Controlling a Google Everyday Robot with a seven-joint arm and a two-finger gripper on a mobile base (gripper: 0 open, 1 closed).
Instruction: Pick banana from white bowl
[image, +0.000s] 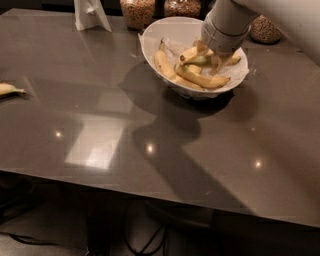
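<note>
The white bowl (150, 37) stands at the back middle of the dark table, tilted, lined with crinkled white paper. Several yellow bananas lie in it, one along the left side (162, 62) and one along the front (202, 80). My gripper (210, 56) comes down from the upper right on a white arm and sits over the right half of the bowl. Its fingers are closed around a greenish-yellow banana (192, 59) just above the others. The arm hides the back right of the bowl.
Glass jars of grain stand behind the bowl (137, 12) (182, 7) and to its right (265, 30). A white stand (90, 15) is at the back left. A lone banana (7, 89) lies at the table's left edge.
</note>
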